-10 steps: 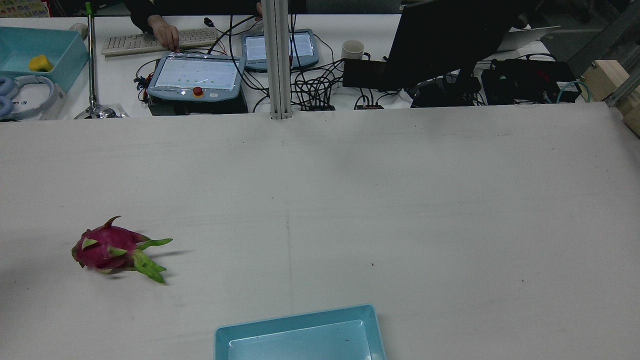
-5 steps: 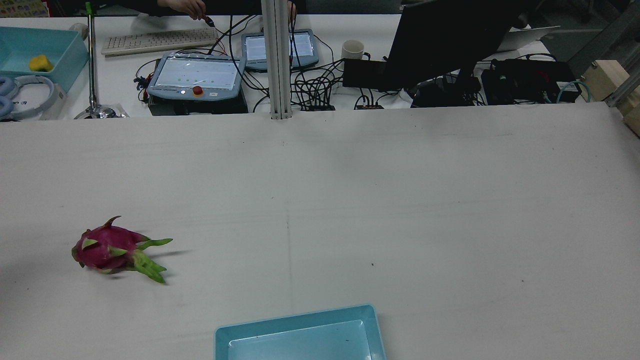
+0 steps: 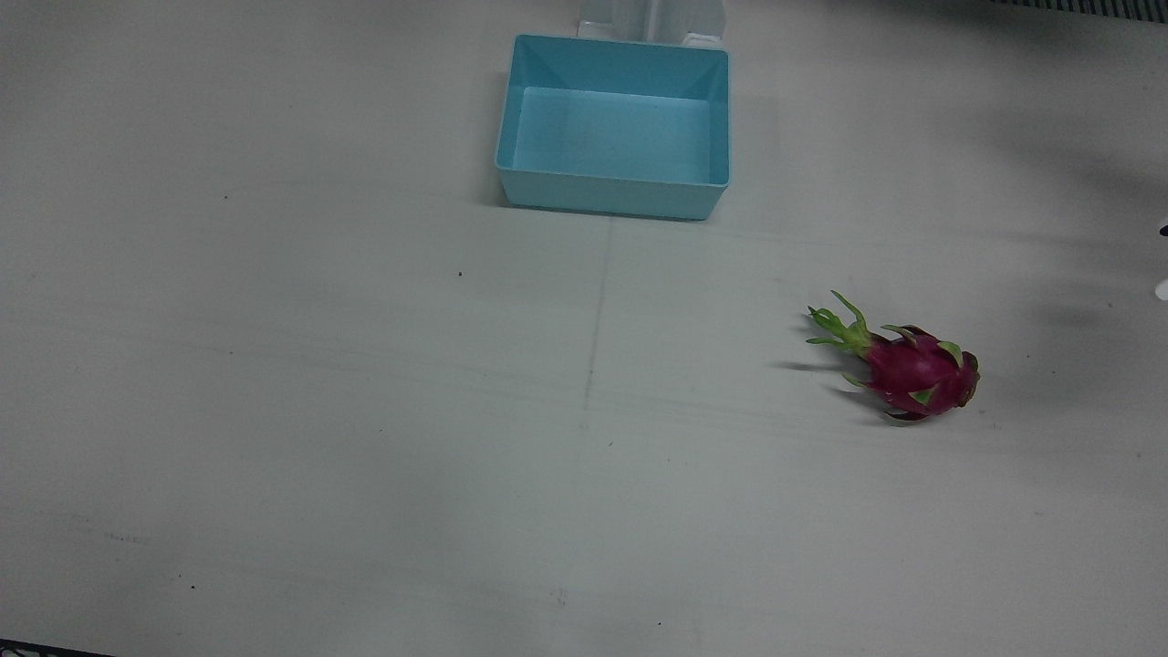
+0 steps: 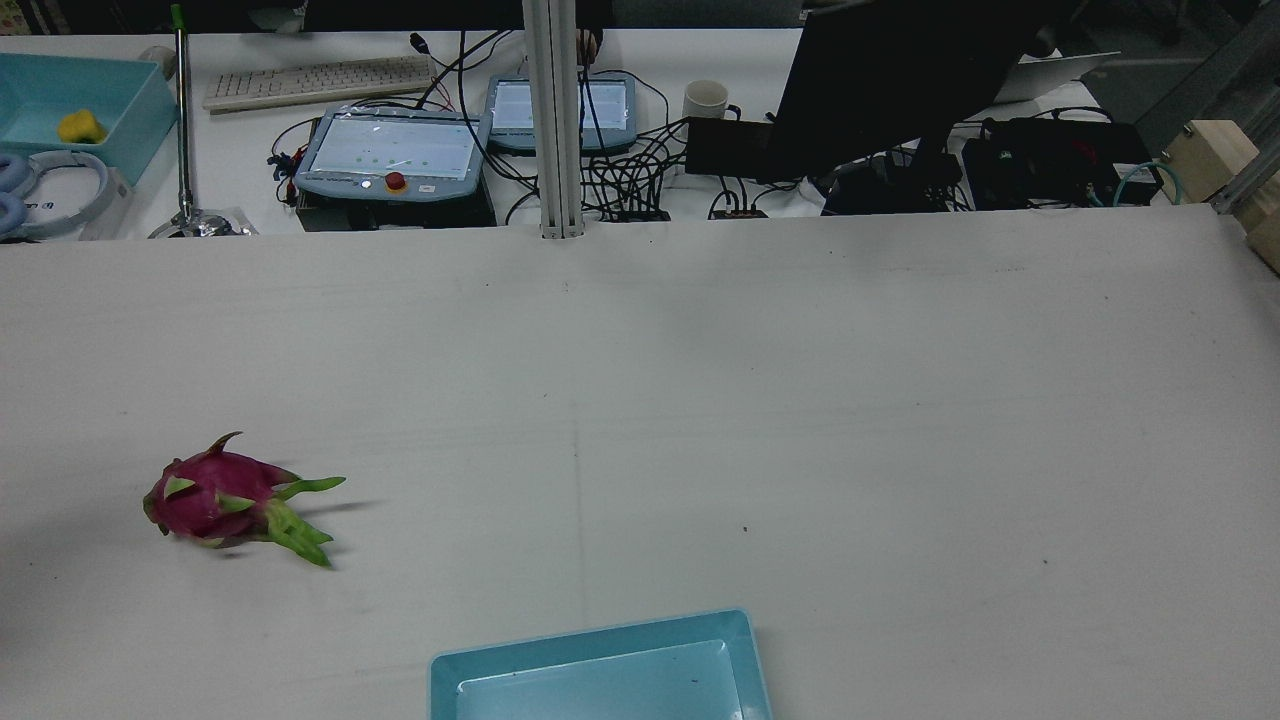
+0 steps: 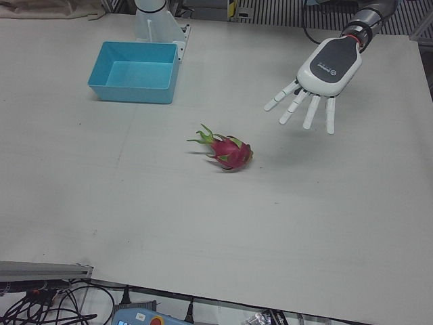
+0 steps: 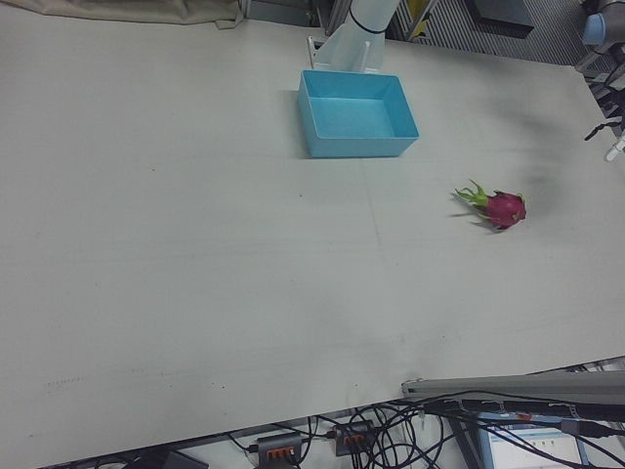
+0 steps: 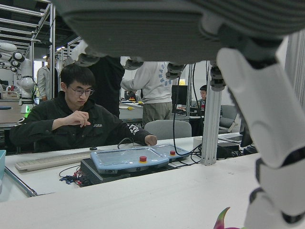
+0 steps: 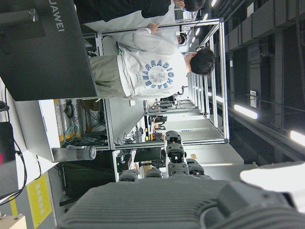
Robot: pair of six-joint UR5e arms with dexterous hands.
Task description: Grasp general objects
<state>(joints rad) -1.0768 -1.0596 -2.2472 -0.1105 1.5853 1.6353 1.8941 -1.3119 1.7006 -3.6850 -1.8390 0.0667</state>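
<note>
Dragon fruit [image 5: 231, 152], blue bin [image 5: 134, 82] well apart

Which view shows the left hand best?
The left-front view: the whole left hand shows, fingers spread, above the table beside the dragon fruit. The front and right-front views catch only fingertips at the edge; the rear view shows none.

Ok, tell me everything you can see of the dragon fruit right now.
The dragon fruit is magenta with green-tipped scales and a tuft of long green leaves at one end. It lies on its side on the white table, leafy end toward the blue bin, apart from it. Nothing touches it; the open left hand hovers nearby.
</note>
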